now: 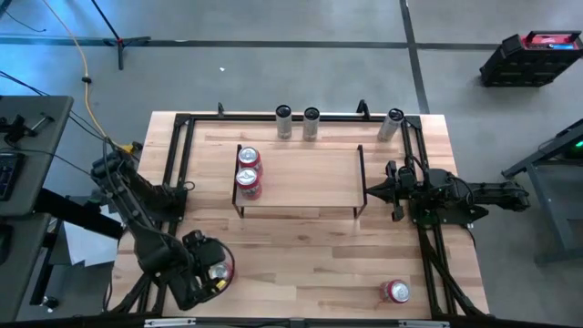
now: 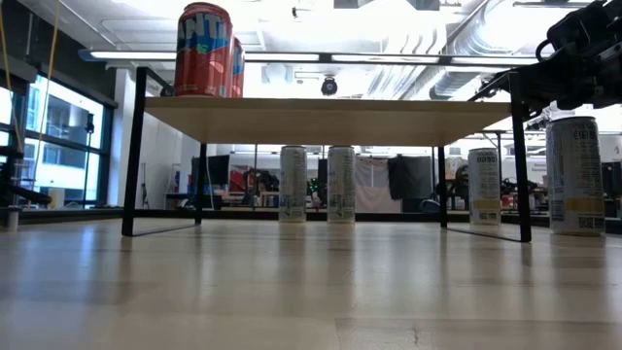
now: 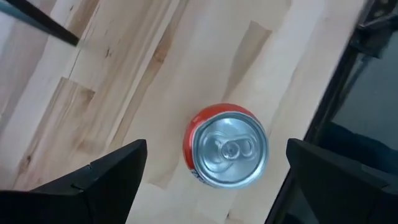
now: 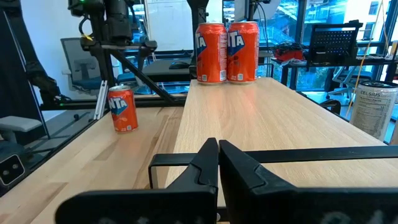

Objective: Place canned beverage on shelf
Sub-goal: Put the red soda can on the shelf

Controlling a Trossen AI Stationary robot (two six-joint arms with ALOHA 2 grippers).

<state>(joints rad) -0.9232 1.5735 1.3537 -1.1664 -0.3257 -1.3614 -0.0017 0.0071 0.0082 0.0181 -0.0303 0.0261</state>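
- Two red cans (image 1: 248, 172) already stand on the shelf (image 1: 310, 178), at its left end.
- My left gripper (image 1: 208, 271) hangs over a third red can (image 3: 225, 145) on the worktop (image 1: 310, 251) near the front left corner — jaws wide apart, one on each side, not touching it.
- My right gripper (image 1: 378, 189) waits at the shelf's right end, jaws together.
- Left to do — grip, lift, place; one more can (image 1: 395, 292) stands front right.

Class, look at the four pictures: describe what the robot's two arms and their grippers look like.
Both arms are dark, jointed and bulky, with cables along them. The left gripper has two broad, flat, matte black fingers with angled edges. The right gripper has black fingers tapering to wedge tips. A small yellow marking is visible on the left gripper.
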